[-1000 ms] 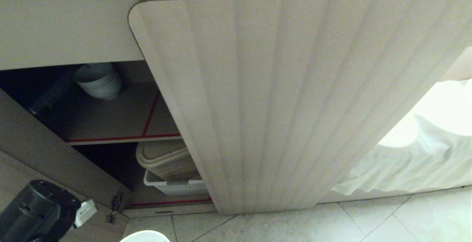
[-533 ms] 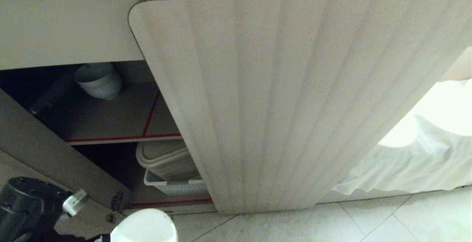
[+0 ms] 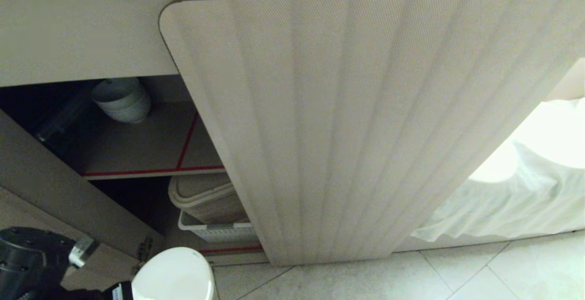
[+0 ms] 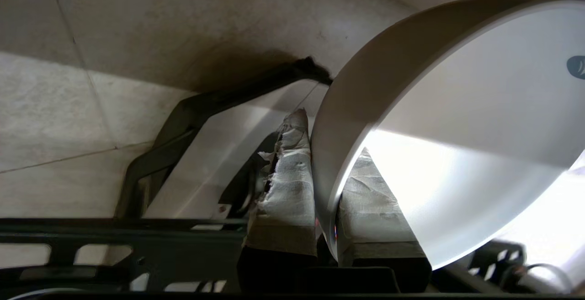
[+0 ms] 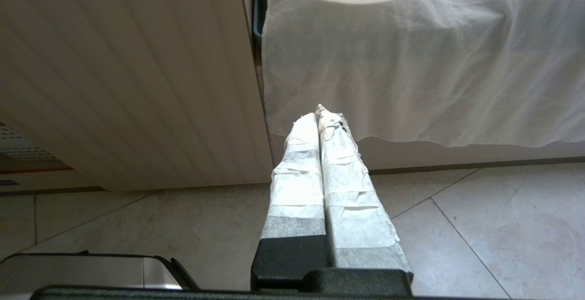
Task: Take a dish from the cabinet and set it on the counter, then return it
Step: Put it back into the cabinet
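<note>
My left gripper (image 4: pixel 327 153) is shut on the rim of the dish (image 4: pixel 457 108), a plain white bowl, with one taped finger outside the wall and the other inside. In the head view the dish (image 3: pixel 173 275) hangs low over the floor, in front of the open left side of the cabinet (image 3: pixel 365 131), beside my black left arm (image 3: pixel 32 259). A stack of white bowls (image 3: pixel 122 101) stands at the back of the upper shelf (image 3: pixel 137 149). The counter's top is out of view. My right gripper (image 5: pixel 320 115) is shut on nothing, parked facing the ribbed door.
The cabinet's left door (image 3: pixel 55 185) stands swung open beside my arm. A beige lidded box (image 3: pixel 205 197) in a white basket (image 3: pixel 219 232) fills the lower shelf. A white cloth (image 3: pixel 516 199) hangs in the niche on the right. Tiled floor (image 3: pixel 411 277) lies below.
The dish has come up from the picture's bottom edge into fuller view below the cabinet opening. My left arm has swung towards the left edge. The right arm has not moved.
</note>
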Robot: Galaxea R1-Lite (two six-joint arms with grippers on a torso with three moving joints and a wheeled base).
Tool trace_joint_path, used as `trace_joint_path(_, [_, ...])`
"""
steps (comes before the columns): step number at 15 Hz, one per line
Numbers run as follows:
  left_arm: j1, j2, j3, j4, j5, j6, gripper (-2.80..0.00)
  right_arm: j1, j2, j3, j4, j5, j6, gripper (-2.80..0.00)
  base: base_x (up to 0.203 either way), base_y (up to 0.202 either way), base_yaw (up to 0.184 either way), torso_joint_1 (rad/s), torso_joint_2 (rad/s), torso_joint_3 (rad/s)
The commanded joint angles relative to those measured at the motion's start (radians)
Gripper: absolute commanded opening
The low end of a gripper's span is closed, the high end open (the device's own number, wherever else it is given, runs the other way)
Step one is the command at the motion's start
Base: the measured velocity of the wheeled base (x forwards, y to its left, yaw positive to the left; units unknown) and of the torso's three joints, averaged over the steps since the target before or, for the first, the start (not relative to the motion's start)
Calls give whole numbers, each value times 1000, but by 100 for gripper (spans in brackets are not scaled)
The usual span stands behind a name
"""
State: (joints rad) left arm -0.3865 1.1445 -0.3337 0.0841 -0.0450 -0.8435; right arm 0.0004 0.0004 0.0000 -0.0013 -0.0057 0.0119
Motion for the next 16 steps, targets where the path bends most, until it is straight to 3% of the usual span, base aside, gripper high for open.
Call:
trace_joint_path(1, [11, 4, 12, -43, 1, -33, -280, 1, 0, 0, 0, 0, 0, -280, 0, 0, 0, 0, 0, 0])
trace_joint_path(7, [82, 96, 6, -217, 1, -40, -280, 0, 0, 0, 0, 0, 0, -280, 0, 0, 0, 0, 0, 0])
trace_joint_path(16, [143, 204, -59, -277, -2, -65, -280, 1, 0, 0, 0, 0, 0, -280, 0, 0, 0, 0, 0, 0])
